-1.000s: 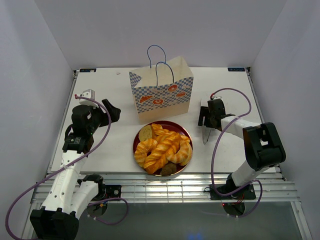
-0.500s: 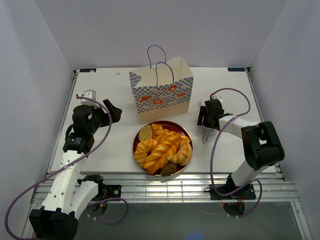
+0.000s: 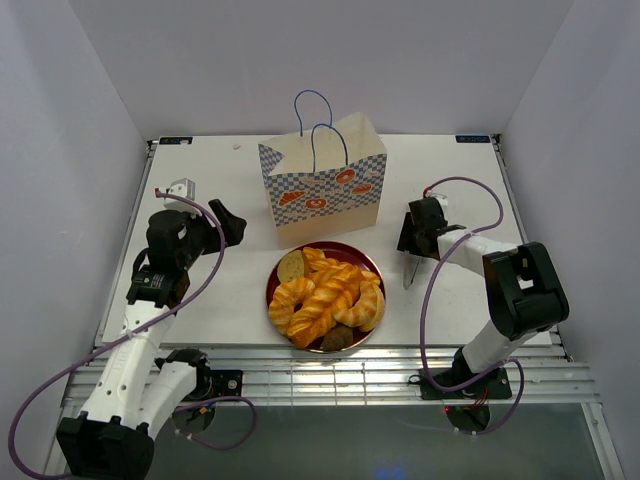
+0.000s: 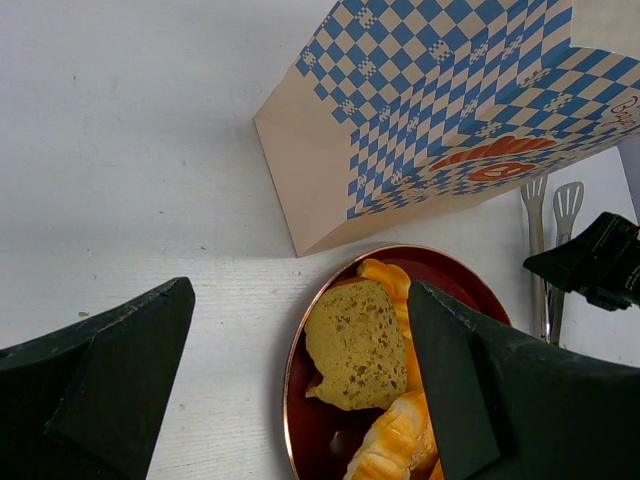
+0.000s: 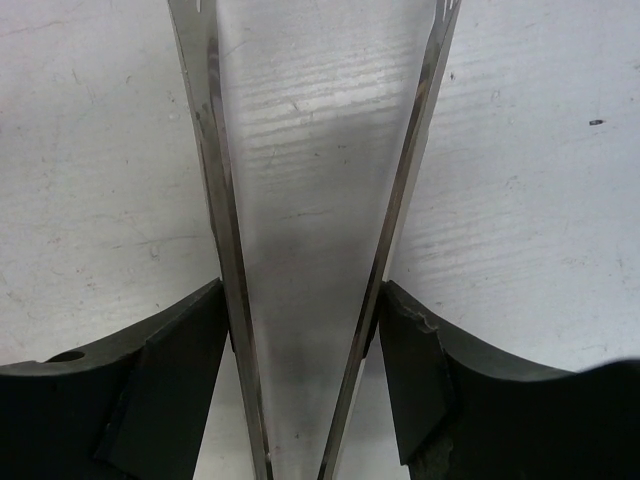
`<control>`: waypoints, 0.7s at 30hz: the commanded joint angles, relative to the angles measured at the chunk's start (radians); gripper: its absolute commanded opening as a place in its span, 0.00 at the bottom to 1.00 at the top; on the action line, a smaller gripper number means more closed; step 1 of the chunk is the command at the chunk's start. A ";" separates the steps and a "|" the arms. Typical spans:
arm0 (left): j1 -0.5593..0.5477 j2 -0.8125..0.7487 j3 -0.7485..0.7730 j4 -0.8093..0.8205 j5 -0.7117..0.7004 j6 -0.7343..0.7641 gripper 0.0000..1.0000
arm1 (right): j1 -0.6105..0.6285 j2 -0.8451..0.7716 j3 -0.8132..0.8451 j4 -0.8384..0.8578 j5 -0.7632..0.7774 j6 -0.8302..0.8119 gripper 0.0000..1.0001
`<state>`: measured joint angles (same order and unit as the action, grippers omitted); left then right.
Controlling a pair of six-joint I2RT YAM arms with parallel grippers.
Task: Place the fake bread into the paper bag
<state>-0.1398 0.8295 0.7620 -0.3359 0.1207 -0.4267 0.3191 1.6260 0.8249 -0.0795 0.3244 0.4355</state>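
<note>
The fake bread (image 3: 327, 296), glossy golden twists and croissants with a round tan slice (image 3: 291, 266), is piled on a dark red plate (image 3: 372, 262). The paper bag (image 3: 325, 185) stands upright just behind the plate. In the left wrist view the slice (image 4: 360, 345) and the bag (image 4: 450, 110) show ahead. My left gripper (image 3: 228, 222) is open and empty, above the table left of the bag. My right gripper (image 3: 412, 236) is closed on a pair of metal tongs (image 3: 409, 272) right of the plate. Its fingers (image 5: 190, 360) press both tong arms (image 5: 208, 150).
The tongs' tips (image 4: 548, 200) lie on the white table beside the bag's right side. The right gripper shows as a black shape in the left wrist view (image 4: 600, 262). Grey walls close in the table on three sides.
My right gripper has closed a little more on the tongs. My left gripper has stayed almost still.
</note>
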 commanded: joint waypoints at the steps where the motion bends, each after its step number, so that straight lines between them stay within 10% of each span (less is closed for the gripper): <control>1: -0.004 -0.012 0.026 0.012 0.004 0.006 0.98 | 0.008 -0.031 0.019 -0.098 -0.025 -0.001 0.65; 21: -0.004 -0.013 0.026 0.011 -0.010 0.008 0.98 | 0.008 -0.175 0.149 -0.335 -0.007 -0.144 0.66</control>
<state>-0.1406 0.8295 0.7620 -0.3359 0.1169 -0.4263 0.3229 1.4864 0.9222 -0.3649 0.2905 0.3275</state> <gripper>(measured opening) 0.979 0.660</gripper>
